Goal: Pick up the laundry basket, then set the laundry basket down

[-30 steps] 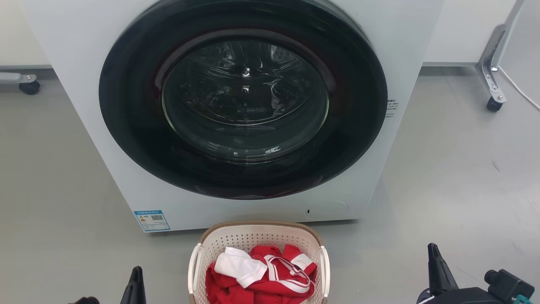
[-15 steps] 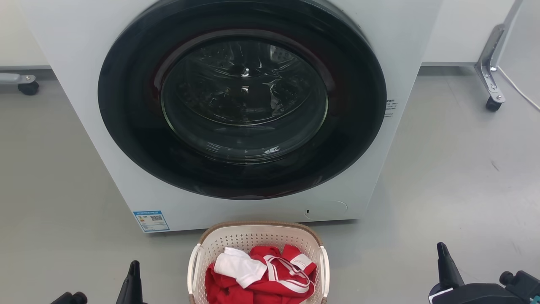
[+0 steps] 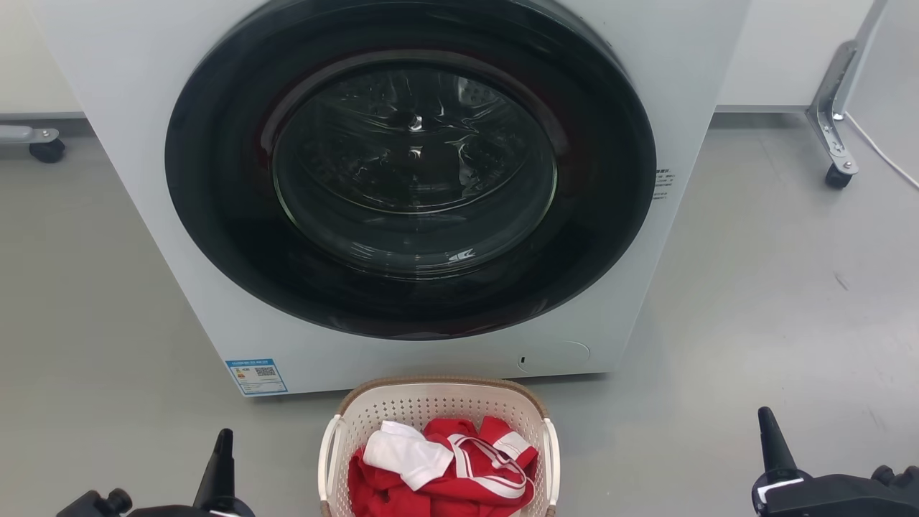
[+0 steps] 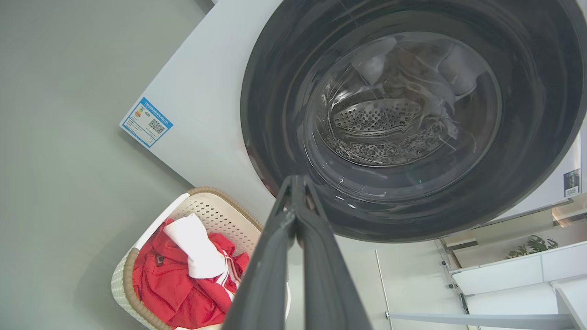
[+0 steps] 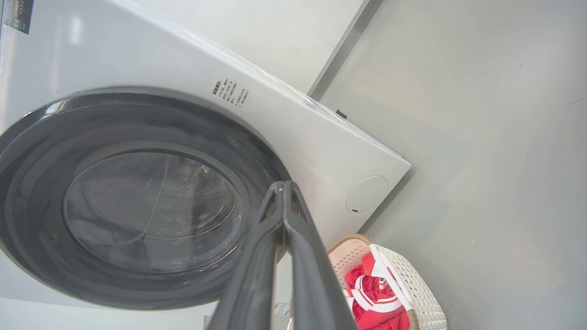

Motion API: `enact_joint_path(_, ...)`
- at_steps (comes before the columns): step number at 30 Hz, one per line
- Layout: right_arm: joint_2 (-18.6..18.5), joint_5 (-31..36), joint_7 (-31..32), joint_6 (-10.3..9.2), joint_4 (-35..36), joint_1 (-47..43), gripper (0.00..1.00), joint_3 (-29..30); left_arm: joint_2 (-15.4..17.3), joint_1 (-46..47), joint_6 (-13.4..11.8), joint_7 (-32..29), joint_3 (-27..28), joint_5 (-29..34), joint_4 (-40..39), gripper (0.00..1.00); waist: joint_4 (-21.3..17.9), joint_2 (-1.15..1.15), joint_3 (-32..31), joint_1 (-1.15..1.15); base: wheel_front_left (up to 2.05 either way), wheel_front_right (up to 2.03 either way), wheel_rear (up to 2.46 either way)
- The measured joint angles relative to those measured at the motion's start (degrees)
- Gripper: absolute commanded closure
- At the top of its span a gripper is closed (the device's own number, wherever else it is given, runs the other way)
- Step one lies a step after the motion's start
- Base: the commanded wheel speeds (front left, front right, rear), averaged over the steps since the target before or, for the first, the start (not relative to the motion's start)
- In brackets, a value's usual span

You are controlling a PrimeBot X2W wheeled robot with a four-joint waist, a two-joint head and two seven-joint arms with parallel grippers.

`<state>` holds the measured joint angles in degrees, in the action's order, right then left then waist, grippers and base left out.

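Observation:
The laundry basket, cream-white and perforated with a brown woven-look rim and white side handles, stands on the grey floor right in front of the washing machine. Red and white clothes lie inside it. It also appears in the left wrist view, laundry basket, and in the right wrist view, laundry basket. My left gripper is low at the left of the basket, apart from it, fingers shut with nothing held. My right gripper is farther off at the right, also shut and empty.
The washing machine's round dark door is closed. A wheeled metal leg stands at the back right, a caster at the back left. Open grey floor lies on both sides of the basket.
Both grippers have moved outward from the basket: the left a little left, the right farther right. The basket has not moved.

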<state>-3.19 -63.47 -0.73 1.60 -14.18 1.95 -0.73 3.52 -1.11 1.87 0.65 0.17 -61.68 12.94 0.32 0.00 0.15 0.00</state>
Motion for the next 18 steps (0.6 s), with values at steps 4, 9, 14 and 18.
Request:
enact_joint_path(4, 0.10, -3.23, 0.76, 0.62, -0.57, 0.08, 1.00, 0.91, -0.11, 0.27, 0.67, -0.71, 0.80, -3.42, 0.79, 1.00, -0.03, 0.00, -0.01, 0.00, 0.00, 0.00, 0.00)
enact_joint_path(9, 0.20, -7.11, 1.75, 1.38, -0.97, 0.74, 1.00, 2.11, -0.21, 1.16, 1.24, -1.74, 1.33, -7.44, 1.18, 1.00, -0.08, 0.00, -0.02, 0.00, 0.00, 0.00, 0.00)
enact_joint_path(14, 0.29, -11.04, 2.81, 2.02, -1.15, 1.15, 1.00, 3.26, -0.33, 2.18, 2.15, -2.78, 1.91, -11.58, 1.62, 1.00, -0.13, 0.00, -0.02, 0.00, 0.00, 0.00, 0.00)
enact_joint_path(18, 0.35, -14.19, 3.74, 2.59, -1.44, 1.20, 1.00, 4.23, -0.43, 2.33, 2.67, -3.60, 2.75, -14.88, 2.11, 1.00, -0.16, 0.00, -0.03, 0.00, 0.00, 0.00, 0.00)
